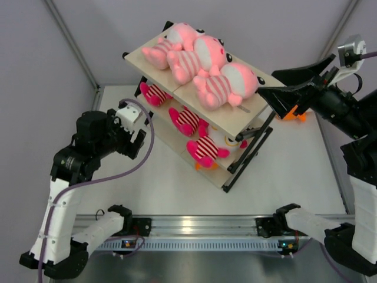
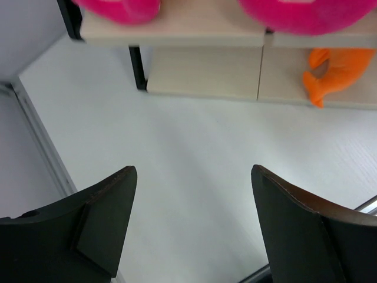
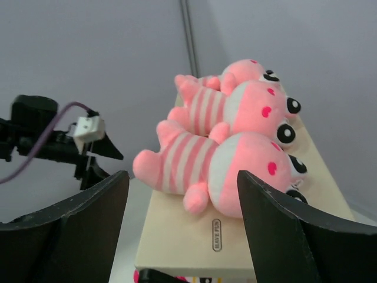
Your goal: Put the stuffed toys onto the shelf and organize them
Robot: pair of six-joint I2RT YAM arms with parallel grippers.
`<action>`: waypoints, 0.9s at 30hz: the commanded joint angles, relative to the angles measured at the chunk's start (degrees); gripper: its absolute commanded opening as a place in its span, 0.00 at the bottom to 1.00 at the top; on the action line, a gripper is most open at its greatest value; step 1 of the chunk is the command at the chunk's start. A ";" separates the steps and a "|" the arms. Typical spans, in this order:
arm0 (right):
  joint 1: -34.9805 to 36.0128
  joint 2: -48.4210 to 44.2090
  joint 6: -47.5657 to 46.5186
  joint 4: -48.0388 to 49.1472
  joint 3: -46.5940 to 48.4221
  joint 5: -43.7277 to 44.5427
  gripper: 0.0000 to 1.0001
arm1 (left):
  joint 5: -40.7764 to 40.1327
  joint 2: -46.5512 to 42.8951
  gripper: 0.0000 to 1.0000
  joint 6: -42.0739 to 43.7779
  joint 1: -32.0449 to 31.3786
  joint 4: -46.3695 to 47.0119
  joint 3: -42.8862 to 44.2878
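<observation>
Three pale-pink toys (image 1: 197, 56) lying atop shelf (image 1: 250, 112); hot-pink toys (image 1: 187, 119) middle tier.

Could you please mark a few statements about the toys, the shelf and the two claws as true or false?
1. Three pale-pink toys lie on the top board of the shelf. True.
2. The left claw is shut on a toy. False: it is open and empty.
3. The right claw is open with nothing in it. True.
4. The hot-pink toys lie on the table beside the shelf. False: they lie on the tier under the top board.
5. An orange toy lies on a lower board. True.
</observation>
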 commanded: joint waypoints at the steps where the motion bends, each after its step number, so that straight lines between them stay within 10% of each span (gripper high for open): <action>1: 6.51 4.92 -0.42 2.01 7.97 0.44 0.74 | 0.19 1.56 0.84 -3.09 4.53 0.46 -4.88; 8: 33.84 24.35 -21.46 -12.52 34.28 26.95 0.75 | 0.99 2.70 0.84 -5.91 15.24 1.87 -3.40; 17: 73.37 19.43 -43.31 -1.61 3.81 53.51 0.55 | 0.73 1.74 0.85 -5.82 18.86 2.05 -5.33; 27: 77.91 23.74 -32.26 -6.45 -13.69 66.72 0.31 | -0.59 1.21 0.85 -5.74 20.01 2.40 -7.43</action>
